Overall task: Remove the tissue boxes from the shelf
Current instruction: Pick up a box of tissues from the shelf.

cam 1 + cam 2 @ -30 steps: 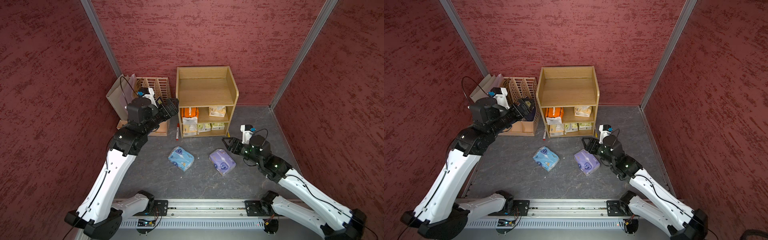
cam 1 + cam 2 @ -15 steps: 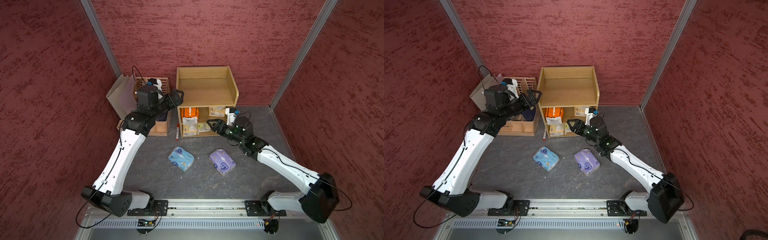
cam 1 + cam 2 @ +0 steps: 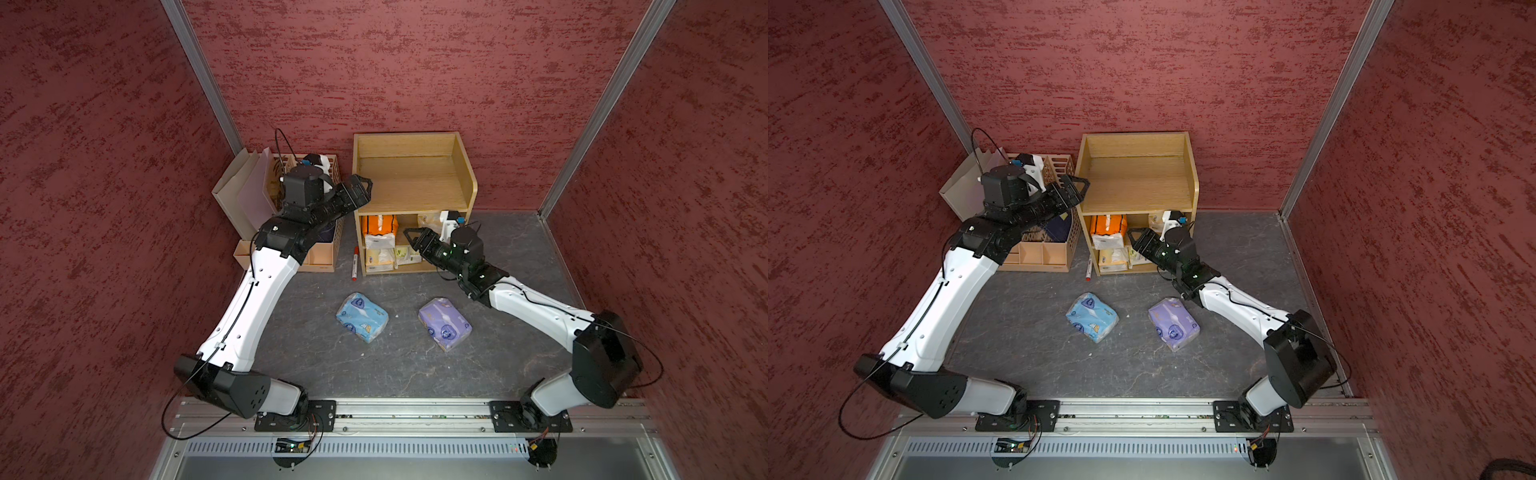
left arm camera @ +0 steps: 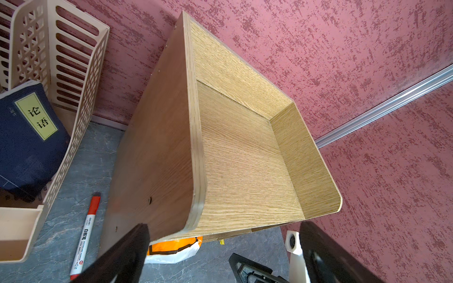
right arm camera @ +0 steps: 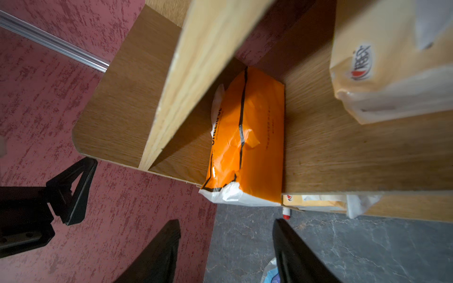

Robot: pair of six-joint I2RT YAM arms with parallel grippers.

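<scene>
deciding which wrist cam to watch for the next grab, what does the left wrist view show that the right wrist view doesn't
Only left wrist: the top tier of the shelf, with nothing on it, and the navy booklet in the beige organizer. Only right wrist: a pale yellow-orange pack on the middle tier. Both: the orange pack, the shelf, the red marker, just its tip in the right wrist view, and floor.

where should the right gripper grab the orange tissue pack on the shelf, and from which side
Probably best by the orange tissue pack's near end, which pokes out past the front edge of the shelf. Come straight in from the open front with the open right gripper, jaws across the narrow width: the tier above blocks the top, and the pack lies lengthwise, front to back.
</scene>
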